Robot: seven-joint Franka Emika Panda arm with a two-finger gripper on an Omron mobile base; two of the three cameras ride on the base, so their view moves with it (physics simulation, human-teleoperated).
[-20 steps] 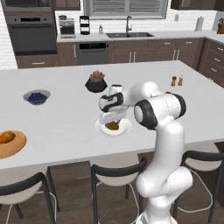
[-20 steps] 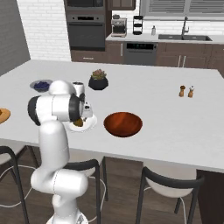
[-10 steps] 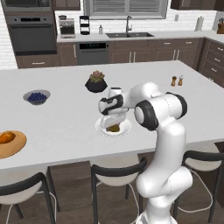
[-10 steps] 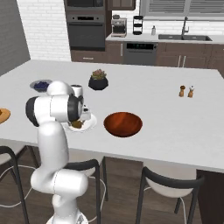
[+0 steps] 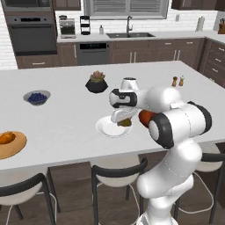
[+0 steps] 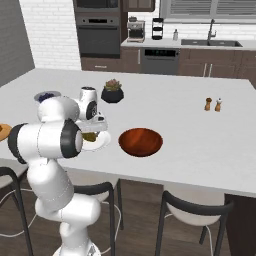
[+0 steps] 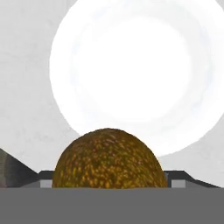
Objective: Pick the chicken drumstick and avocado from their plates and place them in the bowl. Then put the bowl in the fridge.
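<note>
The avocado (image 7: 109, 158) sits between the jaws of the hand (image 5: 125, 121), which grips it just above the white plate (image 5: 107, 128) near the table's (image 5: 66, 88) front edge. The bowl (image 6: 140, 141) stands just right of it. No readable writing.

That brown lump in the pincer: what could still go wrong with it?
The avocado is round and sits between the pincer tips just above the white plate; it might slip out and roll across the counter. The bowl lies to one side, so a drop on the way could miss it.
</note>
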